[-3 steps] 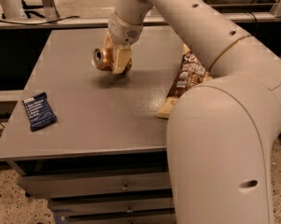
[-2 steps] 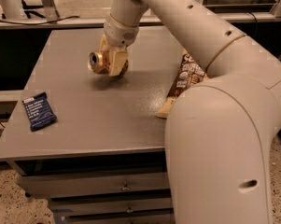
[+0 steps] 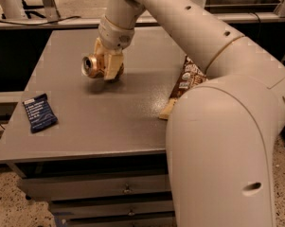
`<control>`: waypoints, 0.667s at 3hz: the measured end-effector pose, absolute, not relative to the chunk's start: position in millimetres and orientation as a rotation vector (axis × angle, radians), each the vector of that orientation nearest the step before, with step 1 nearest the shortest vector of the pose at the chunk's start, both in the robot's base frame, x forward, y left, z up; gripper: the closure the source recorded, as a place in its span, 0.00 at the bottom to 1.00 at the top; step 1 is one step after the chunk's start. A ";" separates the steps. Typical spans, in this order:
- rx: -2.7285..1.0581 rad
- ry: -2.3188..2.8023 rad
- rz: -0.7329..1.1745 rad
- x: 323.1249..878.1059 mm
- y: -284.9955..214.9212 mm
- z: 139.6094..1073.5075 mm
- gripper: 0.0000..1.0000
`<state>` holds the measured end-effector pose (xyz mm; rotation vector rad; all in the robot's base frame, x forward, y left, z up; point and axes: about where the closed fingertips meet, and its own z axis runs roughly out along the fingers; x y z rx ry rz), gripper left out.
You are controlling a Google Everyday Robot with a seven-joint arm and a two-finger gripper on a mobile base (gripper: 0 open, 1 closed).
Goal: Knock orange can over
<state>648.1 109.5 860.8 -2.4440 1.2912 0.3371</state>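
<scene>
The orange can [image 3: 93, 65] lies sideways, its silver top facing left, over the far left-middle of the grey table [image 3: 109, 122]. My gripper [image 3: 106, 69] comes down from above and is opening at the can, its cream fingers [image 3: 112, 65] against the can's right side. A shadow on the table just below suggests the can is slightly above the surface. My arm fills the right of the view.
A dark blue packet [image 3: 39, 112] lies near the table's left front corner. A brown chip bag [image 3: 184, 82] lies at the right, partly hidden by my arm. Drawers [image 3: 128, 189] sit under the tabletop. Desks and cables stand behind.
My gripper and the sideways can have moved together to the left and slightly towards the front. The packet and the bag have not moved.
</scene>
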 end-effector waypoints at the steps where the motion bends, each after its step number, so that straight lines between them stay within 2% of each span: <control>1: -2.448 1.261 0.365 642.7 115.9 860.7 0.13; 2: -2.456 1.235 0.386 637.2 120.9 859.7 0.00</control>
